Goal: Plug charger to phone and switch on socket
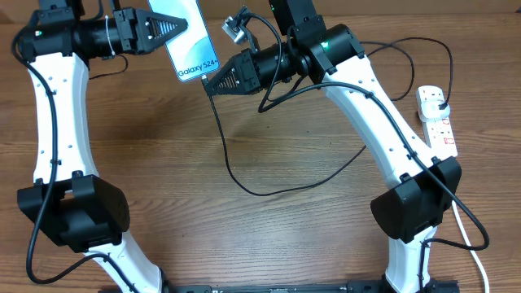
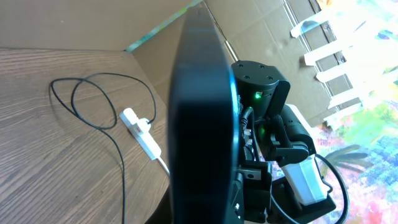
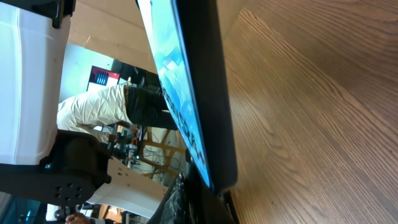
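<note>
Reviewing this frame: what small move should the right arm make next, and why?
Probably ease the right gripper toward the bottom edge of the phone to seat the charger tip. The left gripper holds the phone, the right gripper, shut on the charger, sits at that edge, and whether the tip is seated cannot be told.

Robot lab: wood table [image 1: 163, 138], cardboard screen [image 2: 267, 31], bystander [image 3: 93, 109] behind.

Slim phone [image 1: 189, 41] with light-blue screen, raised and tilted, far centre. Thin black charger cable [image 1: 244, 183] looping over the table [image 1: 163, 146], tip just beside the phone's lower edge. White power strip [image 1: 440, 129] flat at right, white plug seated.
</note>
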